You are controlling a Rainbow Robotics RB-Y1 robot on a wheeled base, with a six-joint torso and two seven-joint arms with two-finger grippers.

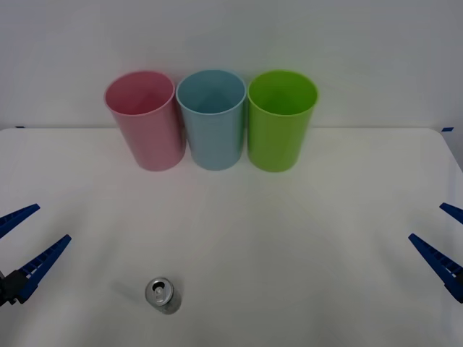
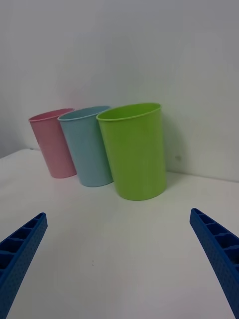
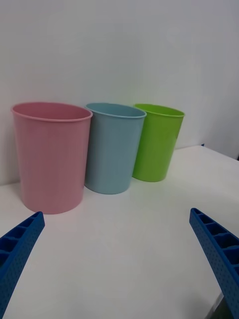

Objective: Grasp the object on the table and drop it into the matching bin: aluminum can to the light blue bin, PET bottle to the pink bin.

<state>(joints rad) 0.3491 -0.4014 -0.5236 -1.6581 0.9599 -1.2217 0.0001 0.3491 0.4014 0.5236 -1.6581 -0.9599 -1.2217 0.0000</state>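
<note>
Standing upright near the bench's (image 1: 304,238) front edge, left of centre — aluminum can (image 1: 162,294); left tool (image 1: 23,242) nearest, wide, empty; right tool (image 1: 447,242) wide. Risk: nudged can topples, rolls.

- 3 cup-shaped bins stand upright in a row on the white table (image 2: 119,249), against a pale wall.
- The lime green bin (image 2: 134,152) is nearest the camera, the light blue bin (image 2: 87,147) sits just beside it, and the pink bin (image 2: 50,144) is farthest.
- The right gripper (image 2: 119,261) hangs above bare tabletop, its 2 blue ribbed fingers (image 2: 20,254) spread wide apart, short of the bins.
</note>
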